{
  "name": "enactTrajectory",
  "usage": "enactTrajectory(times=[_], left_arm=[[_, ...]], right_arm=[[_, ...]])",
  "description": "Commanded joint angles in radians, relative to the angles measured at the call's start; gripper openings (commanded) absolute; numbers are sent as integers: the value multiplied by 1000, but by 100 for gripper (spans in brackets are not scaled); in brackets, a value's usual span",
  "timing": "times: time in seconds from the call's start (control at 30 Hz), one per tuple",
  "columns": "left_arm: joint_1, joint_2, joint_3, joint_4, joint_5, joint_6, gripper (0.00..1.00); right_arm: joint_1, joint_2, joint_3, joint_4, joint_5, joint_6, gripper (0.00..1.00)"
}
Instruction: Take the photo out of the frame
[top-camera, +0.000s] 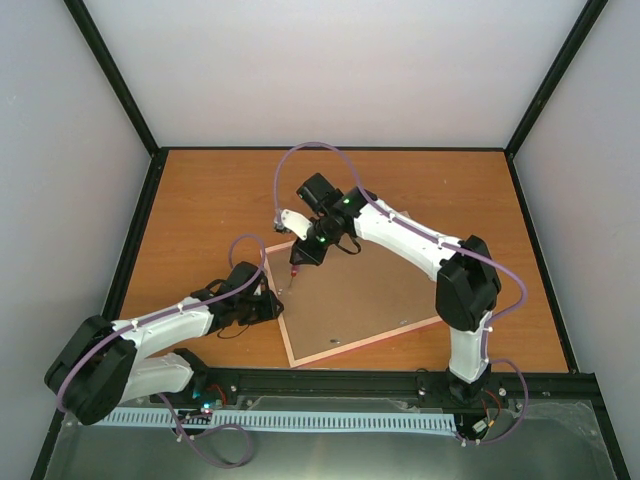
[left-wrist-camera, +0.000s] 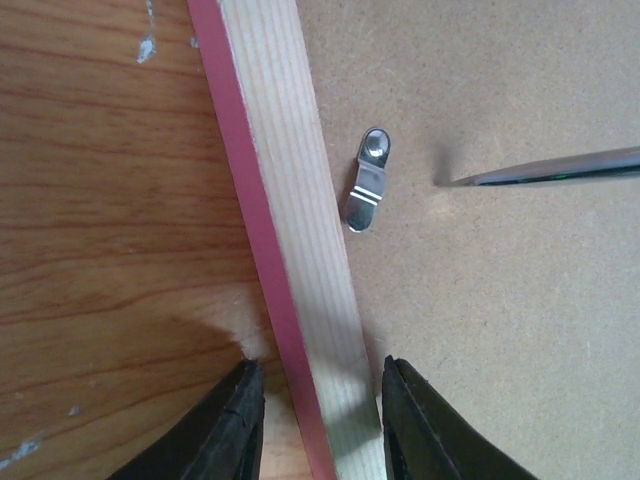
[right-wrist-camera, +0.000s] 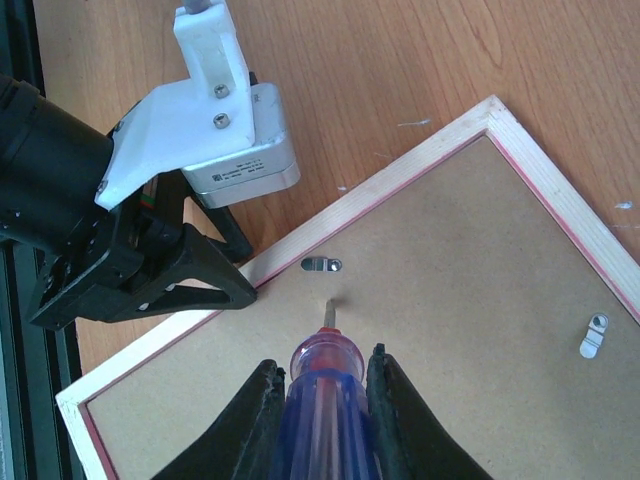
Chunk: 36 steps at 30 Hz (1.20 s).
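A wood-grain laminate counter (top-camera: 200, 200) sits inside plain white walls (top-camera: 330, 70) with black corner posts (top-camera: 115, 80). The frame (left-wrist-camera: 300, 220) lies face down near the middle, turned at an angle. Its near corner is close to the front rail, and bare counter lies behind it and to both sides. Its brown fibreboard backing (top-camera: 360, 295) faces up inside a pale wooden rail with a pink outer side, so the photo is hidden. The left fingers (left-wrist-camera: 225, 430) straddle that rail; whether they pinch it I cannot tell. The right fingers (right-wrist-camera: 250, 420) are clenched on a translucent red-and-blue screwdriver (right-wrist-camera: 318, 425), its tip on the backing beside a small metal turn clip (left-wrist-camera: 368, 182).
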Motion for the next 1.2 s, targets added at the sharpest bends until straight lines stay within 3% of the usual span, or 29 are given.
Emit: enactTrajectory(times=[0.0,0.67,1.17], left_arm=[[-8,22,-2,-17,-28,-1,34],[-7,29,-11,-1,-17,0,30],[-8,28,-8,-6,-29,4,30]], right_arm=[[11,-50,-9,-10,20,0,3],[15,49,50,97,-69,54,3],[21,24,12,3,-34,0,3]])
